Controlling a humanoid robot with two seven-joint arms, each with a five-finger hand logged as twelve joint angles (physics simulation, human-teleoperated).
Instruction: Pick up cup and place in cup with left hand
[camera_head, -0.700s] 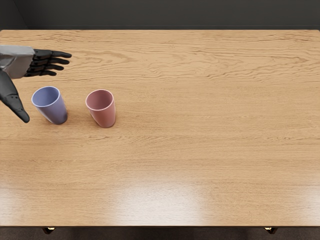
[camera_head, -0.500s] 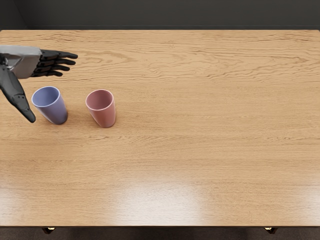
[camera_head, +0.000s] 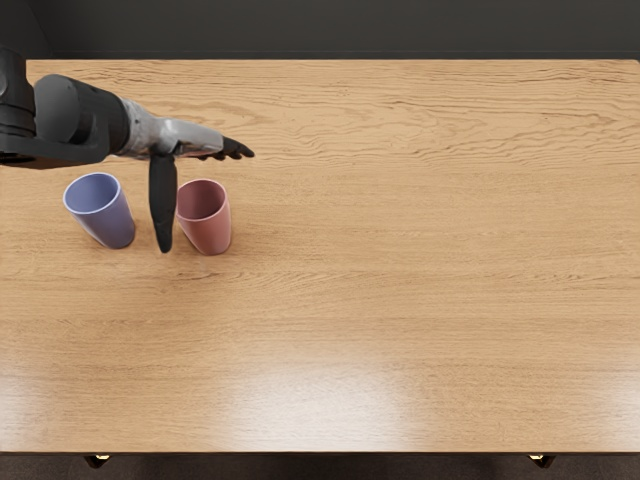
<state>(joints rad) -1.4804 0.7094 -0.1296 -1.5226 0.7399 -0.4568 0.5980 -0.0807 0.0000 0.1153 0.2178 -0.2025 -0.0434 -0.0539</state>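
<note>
Two cups on the table here, guys: a blue cup over on the left and a pink cup just beside it to the right, with a bit of a gap between them. Both are standing upright on the wood, mouths up, and neither one is inside the other. The left hand is up over the tabletop, its arm coming in from the left edge of the view. It's pretty much wide apart, gripping neither cup: the thumb sticks out toward the near side, showing between the cups and slightly over the pink one's left rim, while the dark fingers stretch off to the right, past the far side of the pink cup. Can't tell from this angle whether the thumb is actually touching the pink one.
</note>
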